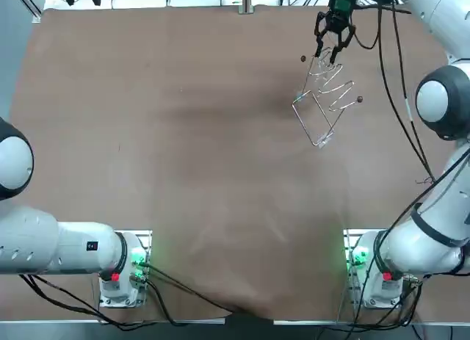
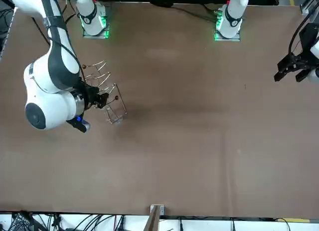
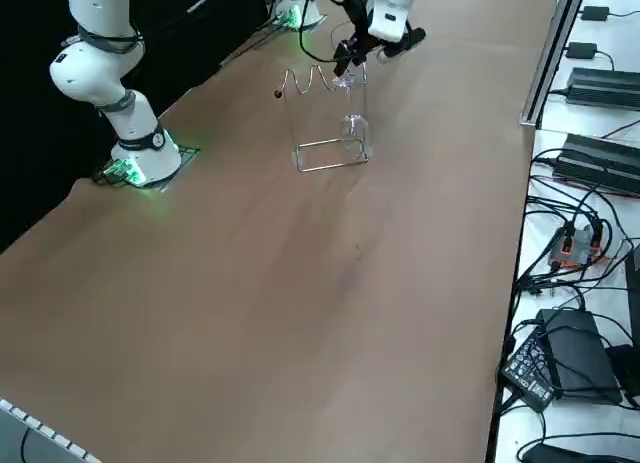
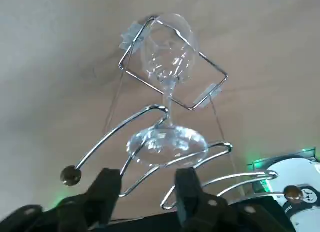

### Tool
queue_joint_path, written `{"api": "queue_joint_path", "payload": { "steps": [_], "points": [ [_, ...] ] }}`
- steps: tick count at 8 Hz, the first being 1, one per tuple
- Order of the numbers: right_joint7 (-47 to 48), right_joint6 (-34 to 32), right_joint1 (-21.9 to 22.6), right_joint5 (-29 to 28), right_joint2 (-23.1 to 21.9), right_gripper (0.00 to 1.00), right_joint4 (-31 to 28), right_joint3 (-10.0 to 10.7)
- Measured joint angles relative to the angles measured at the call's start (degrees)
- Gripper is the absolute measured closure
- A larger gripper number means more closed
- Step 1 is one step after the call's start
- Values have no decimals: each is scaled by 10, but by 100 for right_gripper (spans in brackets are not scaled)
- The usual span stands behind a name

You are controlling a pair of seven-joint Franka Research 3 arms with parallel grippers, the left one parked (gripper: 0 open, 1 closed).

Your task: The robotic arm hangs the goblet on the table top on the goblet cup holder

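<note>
I see one goblet (image 4: 167, 56) and one wire goblet cup holder (image 1: 327, 98) on the table (image 1: 147, 149), at its far right part. The goblet hangs upside down in the holder. Its round foot sits on top of the wire rails and its bowl points down over the holder's square base. The holder has two little brown balls (image 4: 70, 175), one at each wire end. My jaws are at the far end of the holder, just beside the goblet's foot. My two fingers (image 4: 107, 192) are spread apart and hold nothing.
</note>
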State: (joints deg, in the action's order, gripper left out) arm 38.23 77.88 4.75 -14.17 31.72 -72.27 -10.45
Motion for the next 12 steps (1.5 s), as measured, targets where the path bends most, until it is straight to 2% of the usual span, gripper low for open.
{"api": "queue_joint_path", "payload": {
  "steps": [1,2,5,7,9,12],
  "points": [
    [-14,2,-6,11,-7,10,12,1],
    [-31,4,-12,20,-15,0,28,3],
    [-143,41,-41,86,-29,0,75,14],
    [-213,79,-61,141,-27,0,78,15],
    [-271,87,-80,191,-26,0,78,16],
    [-309,93,-118,208,-26,0,78,17]
  ]
}}
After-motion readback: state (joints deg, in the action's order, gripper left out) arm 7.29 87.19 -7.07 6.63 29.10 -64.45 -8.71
